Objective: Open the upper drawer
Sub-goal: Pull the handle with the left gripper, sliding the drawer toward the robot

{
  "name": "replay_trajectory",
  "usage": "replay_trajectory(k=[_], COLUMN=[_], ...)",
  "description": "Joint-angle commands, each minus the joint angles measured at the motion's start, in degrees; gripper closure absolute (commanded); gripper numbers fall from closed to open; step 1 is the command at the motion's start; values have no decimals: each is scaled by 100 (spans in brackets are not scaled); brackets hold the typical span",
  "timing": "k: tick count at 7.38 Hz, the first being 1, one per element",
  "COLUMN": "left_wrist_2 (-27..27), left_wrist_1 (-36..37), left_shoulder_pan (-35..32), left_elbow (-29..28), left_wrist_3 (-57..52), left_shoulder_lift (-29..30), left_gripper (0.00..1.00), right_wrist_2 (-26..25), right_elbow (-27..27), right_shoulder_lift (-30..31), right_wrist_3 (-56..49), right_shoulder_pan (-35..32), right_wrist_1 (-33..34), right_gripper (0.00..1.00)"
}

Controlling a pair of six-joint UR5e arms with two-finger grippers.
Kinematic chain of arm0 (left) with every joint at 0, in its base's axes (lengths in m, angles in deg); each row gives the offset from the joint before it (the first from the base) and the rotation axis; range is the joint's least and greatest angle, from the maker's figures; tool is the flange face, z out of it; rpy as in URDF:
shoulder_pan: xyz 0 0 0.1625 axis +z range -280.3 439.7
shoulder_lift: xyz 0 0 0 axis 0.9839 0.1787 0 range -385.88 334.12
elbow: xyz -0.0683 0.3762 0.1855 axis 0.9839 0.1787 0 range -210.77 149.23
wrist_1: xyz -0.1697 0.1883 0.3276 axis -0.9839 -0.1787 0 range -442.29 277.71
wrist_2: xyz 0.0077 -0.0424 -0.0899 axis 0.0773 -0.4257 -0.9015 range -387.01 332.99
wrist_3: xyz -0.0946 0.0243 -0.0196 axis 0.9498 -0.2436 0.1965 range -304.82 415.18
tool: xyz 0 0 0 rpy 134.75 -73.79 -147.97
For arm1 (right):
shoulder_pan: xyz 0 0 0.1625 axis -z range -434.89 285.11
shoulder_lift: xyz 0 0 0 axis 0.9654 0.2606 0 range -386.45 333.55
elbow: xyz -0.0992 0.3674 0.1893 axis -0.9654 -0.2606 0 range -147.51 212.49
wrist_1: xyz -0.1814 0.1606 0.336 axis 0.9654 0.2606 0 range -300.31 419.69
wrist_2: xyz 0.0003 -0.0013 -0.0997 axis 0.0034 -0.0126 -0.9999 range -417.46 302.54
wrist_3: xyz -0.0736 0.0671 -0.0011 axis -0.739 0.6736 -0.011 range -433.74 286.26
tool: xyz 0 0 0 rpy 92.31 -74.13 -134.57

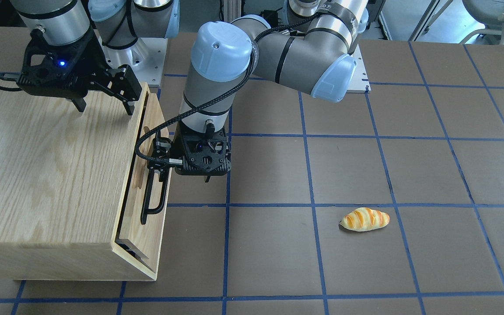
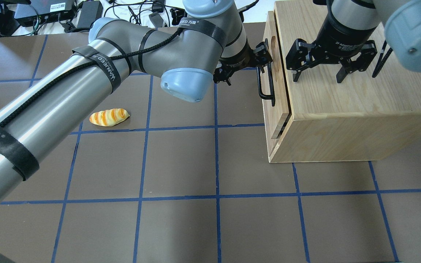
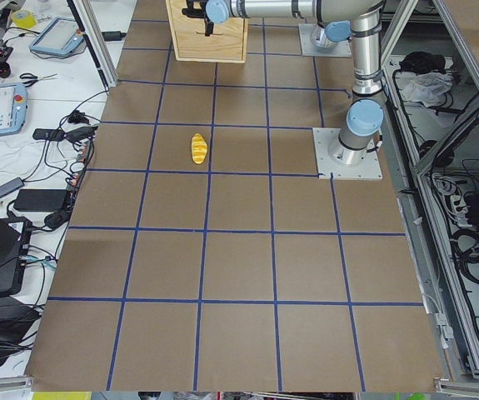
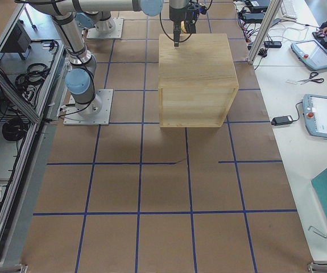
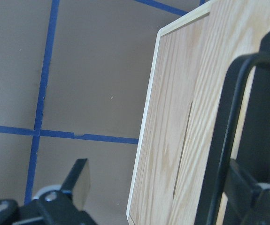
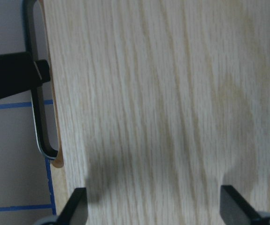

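The upper drawer is in the front of the oak cabinet, and a narrow dark gap shows between its front panel and the cabinet top. Its black bar handle also shows in the overhead view. My left gripper reaches across and is open, with the handle between its fingers, close to one of them. My right gripper is open over the cabinet top, its fingertips close above the wood.
A toy bread roll lies on the brown mat with blue tape lines, well away from the cabinet; it also shows in the overhead view. The left arm's elbow hangs over the table's middle. Cables and tablets lie beyond the table's edge.
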Motion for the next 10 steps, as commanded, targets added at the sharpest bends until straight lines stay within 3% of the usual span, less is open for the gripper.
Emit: replay_trajectory(k=[1, 10], left_wrist_2=[98, 362], left_wrist_1=[-52, -333], left_shoulder_pan=[16, 139], left_elbow=[-11, -20], left_wrist_3=[-139, -789], left_shoulder_lift=[-19, -133], left_gripper=[0, 0], right_wrist_2=[-4, -4], right_elbow=[0, 0], right_shoulder_lift=[0, 0], right_wrist_3=[0, 0], right_shoulder_pan=[0, 0], right_wrist_1=[0, 0], right_gripper=[0, 0])
